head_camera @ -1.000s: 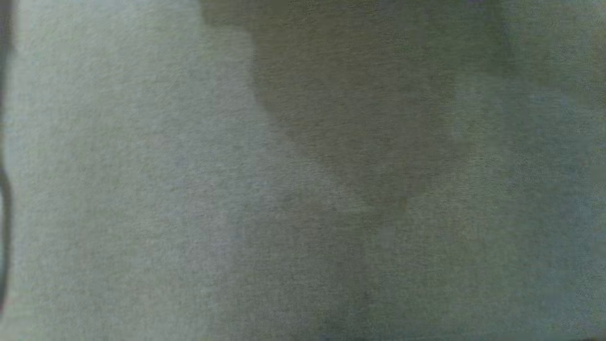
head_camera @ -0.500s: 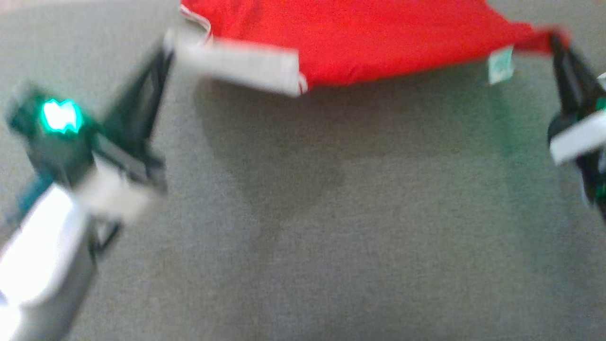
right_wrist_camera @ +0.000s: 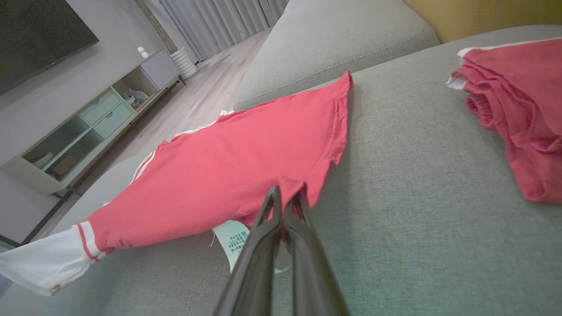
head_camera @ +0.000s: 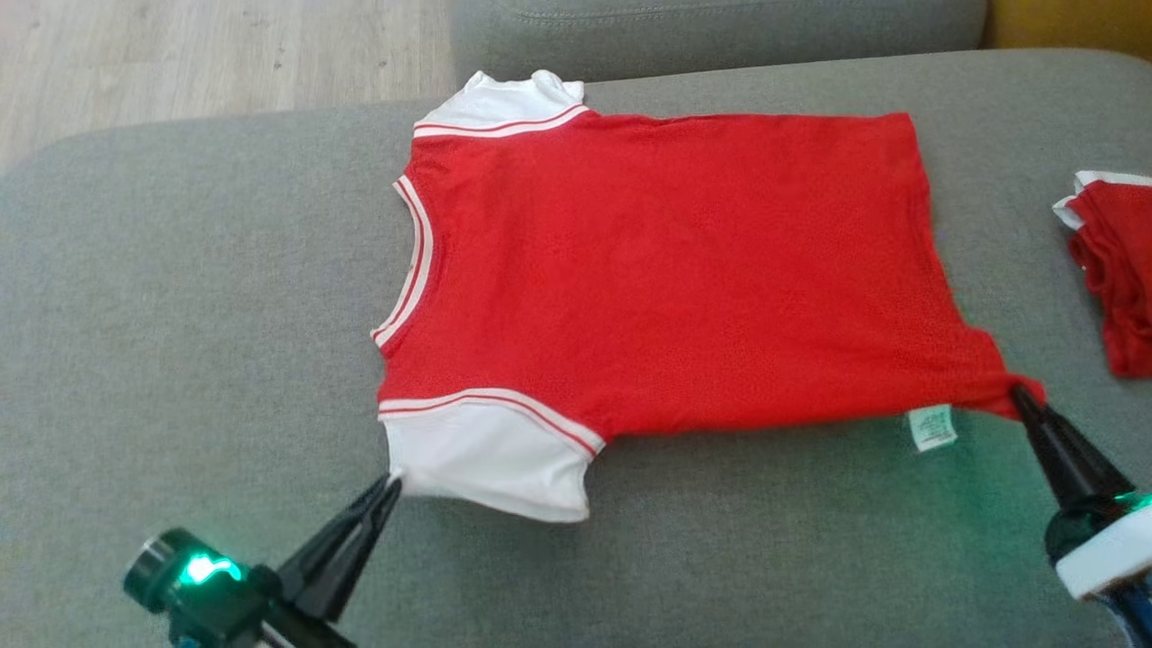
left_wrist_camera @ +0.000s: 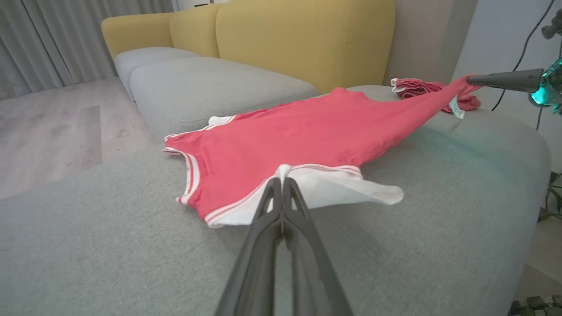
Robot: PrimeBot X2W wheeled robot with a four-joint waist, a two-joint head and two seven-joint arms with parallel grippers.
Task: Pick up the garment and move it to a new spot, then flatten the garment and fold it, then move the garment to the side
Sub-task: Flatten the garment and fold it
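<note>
Cam shifted, both jaws pinched shut on garment (head_camera: 666,270)

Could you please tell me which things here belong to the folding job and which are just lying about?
Job: red shirt; left gripper, shut on its white sleeve; right gripper, shut on its hem corner.
Lying about: second red garment; yellow sofa back; TV cabinet.

Home living room: grey-yellow sofa (left_wrist_camera: 210,83), wall TV (right_wrist_camera: 39,30), low cabinet (right_wrist_camera: 88,127), curtains (left_wrist_camera: 66,39), wood floor (head_camera: 225,63).
</note>
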